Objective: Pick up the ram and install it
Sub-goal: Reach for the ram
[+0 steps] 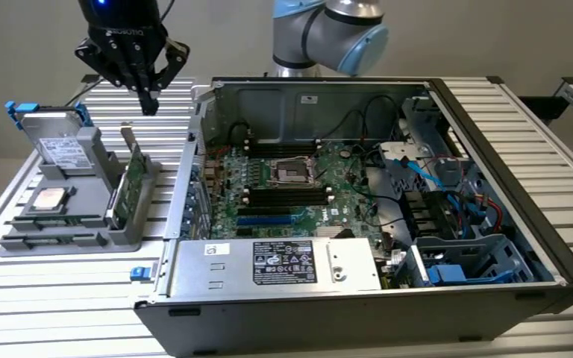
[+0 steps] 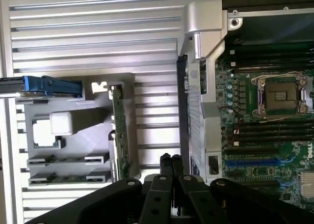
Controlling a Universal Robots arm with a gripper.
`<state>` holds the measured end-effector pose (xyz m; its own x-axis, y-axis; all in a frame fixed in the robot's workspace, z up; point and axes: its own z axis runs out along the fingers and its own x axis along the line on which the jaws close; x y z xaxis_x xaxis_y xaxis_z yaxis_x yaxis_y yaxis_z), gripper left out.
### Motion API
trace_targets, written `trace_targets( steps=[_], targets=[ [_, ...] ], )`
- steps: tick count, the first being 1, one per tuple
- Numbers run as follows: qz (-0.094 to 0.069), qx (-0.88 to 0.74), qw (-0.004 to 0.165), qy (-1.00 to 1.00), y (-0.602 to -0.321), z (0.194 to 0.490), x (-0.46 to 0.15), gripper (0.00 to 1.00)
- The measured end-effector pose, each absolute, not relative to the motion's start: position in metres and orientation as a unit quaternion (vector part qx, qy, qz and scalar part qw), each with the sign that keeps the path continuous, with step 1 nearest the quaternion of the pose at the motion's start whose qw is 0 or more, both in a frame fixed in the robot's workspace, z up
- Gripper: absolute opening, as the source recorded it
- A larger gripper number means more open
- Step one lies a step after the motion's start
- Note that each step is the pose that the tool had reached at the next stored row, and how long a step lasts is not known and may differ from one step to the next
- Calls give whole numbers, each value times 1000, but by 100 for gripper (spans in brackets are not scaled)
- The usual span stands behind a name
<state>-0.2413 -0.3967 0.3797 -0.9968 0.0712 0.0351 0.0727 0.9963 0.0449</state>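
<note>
The ram (image 1: 53, 240) looks like a thin dark stick lying along the front slot of the grey parts holder (image 1: 117, 237). A similar stick sits in the slot just behind it. In the wrist view the ram (image 2: 66, 177) is too thin to make out clearly in its slot. My gripper (image 1: 149, 108) hangs high above the table, fingers shut together with nothing between them. Seen from the wrist, the gripper (image 2: 170, 160) is over the ribbed table between the holder and the computer case. The motherboard's long black memory slots (image 1: 286, 195) lie inside the open case.
On the holder stand a tall green expansion card (image 1: 127, 179) with a metal bracket, a square silver processor (image 1: 48, 200) and a hard drive (image 1: 63, 145) with blue rails. The open computer case (image 1: 192, 186) fills the exterior view's right, with cables and a power supply (image 1: 277, 262).
</note>
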Motion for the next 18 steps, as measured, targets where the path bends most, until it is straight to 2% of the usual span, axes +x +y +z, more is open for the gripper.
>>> trace_targets(
  steps=[18],
  targets=[
    [-23,-36,19,-999,-395,361,-323,10]
  ],
)
